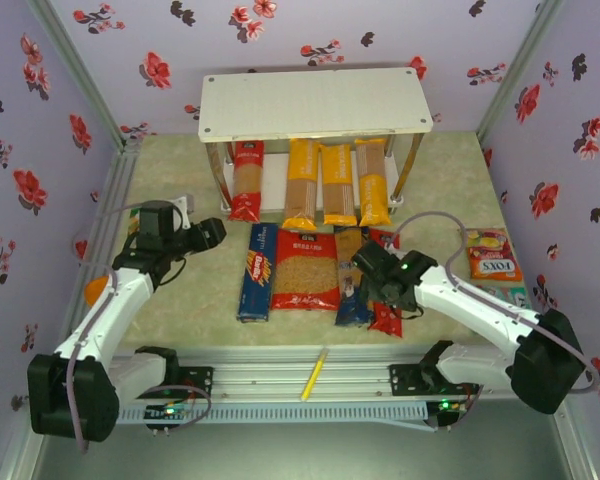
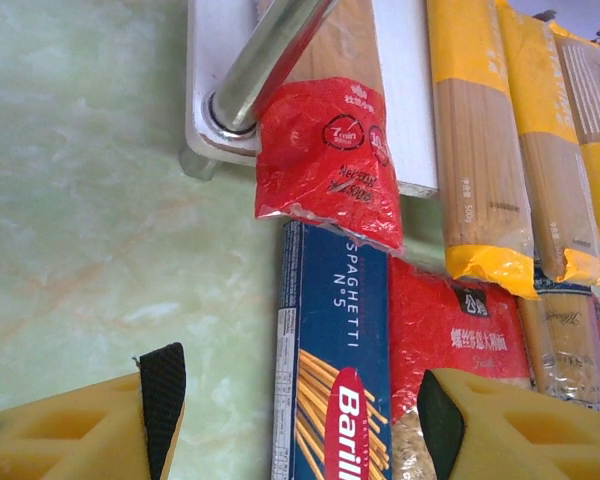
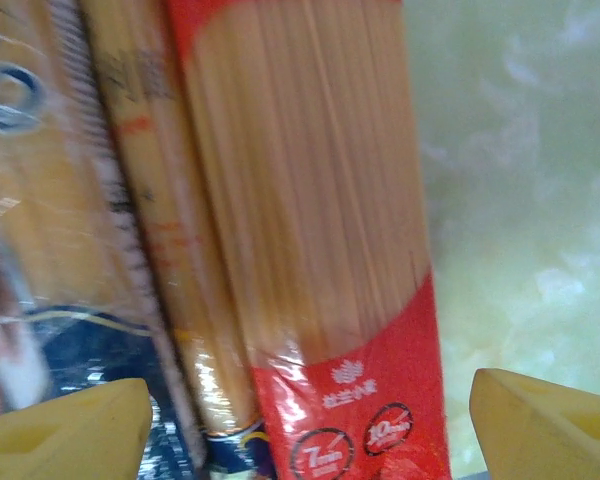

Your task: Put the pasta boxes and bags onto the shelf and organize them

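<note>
**Handling the Unshelved Pasta Packs**

The left gripper (image 1: 206, 236), jaws released, hovers near the dark-blue box (image 1: 256, 272) lying before the shelf (image 1: 315, 103). It is a stiff carton, so grip it across its width at mid-length. The right gripper (image 3: 310, 430), jaws spread, straddles a red-ended spaghetti bag (image 3: 320, 250). Expect slippery film and brittle contents, so clamp gently.

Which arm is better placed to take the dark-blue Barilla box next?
Left. The dark-blue box lies framed by the fingers of the open left gripper; the right gripper is open over a red-ended spaghetti bag farther right.
</note>
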Controlling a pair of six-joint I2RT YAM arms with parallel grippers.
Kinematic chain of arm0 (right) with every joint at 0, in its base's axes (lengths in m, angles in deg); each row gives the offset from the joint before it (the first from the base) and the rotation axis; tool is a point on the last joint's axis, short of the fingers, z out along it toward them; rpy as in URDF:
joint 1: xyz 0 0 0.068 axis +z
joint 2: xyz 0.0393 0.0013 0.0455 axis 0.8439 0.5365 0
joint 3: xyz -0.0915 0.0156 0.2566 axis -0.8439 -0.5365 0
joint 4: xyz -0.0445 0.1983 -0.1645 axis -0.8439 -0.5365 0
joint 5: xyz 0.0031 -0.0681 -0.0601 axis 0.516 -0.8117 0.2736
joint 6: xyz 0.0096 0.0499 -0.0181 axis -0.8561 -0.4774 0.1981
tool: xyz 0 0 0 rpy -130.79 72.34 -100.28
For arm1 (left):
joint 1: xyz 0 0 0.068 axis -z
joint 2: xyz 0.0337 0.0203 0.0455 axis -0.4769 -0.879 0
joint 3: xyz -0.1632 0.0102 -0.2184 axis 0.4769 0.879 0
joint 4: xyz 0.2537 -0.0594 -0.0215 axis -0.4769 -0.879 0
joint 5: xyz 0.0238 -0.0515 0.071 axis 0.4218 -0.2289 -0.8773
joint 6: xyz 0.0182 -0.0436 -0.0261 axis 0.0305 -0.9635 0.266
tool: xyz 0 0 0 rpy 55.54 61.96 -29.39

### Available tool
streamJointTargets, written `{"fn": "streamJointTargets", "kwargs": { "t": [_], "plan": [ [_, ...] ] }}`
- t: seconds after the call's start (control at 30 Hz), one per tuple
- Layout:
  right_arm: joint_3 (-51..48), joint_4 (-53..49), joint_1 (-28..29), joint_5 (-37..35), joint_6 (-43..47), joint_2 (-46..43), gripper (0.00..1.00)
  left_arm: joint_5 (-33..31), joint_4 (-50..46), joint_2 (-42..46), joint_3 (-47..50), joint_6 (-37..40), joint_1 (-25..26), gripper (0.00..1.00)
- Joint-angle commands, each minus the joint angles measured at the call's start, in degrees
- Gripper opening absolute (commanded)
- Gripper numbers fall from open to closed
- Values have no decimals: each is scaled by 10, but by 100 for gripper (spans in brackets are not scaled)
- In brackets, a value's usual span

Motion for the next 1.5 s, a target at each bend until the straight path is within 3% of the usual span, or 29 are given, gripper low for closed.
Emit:
{"fn": "streamJointTargets", "kwargs": {
  "t": [0.0, 0.2, 0.53, 0.83, 1.3, 1.47],
  "plan": [
    [-25, -3, -11, 1, -36, -5, 84, 16, 18, -7, -25, -6, 4, 65],
    [-59, 34, -55, 24, -20, -14, 82, 16, 14, -12, -30, -5, 4, 65],
    [-67, 117, -98, 121, 32, 4, 81, 16, 20, -28, -34, -8, 4, 65],
    [-63, 103, -143, 122, 34, 42, 81, 18, 23, -47, -41, -8, 4, 64],
    [-69, 51, -254, 126, 86, -16, 83, 21, 35, -77, -53, -11, 4, 64],
    [-71, 69, -266, 154, 103, -2, 83, 25, 40, -85, -55, -14, 4, 64]
  ]
}}
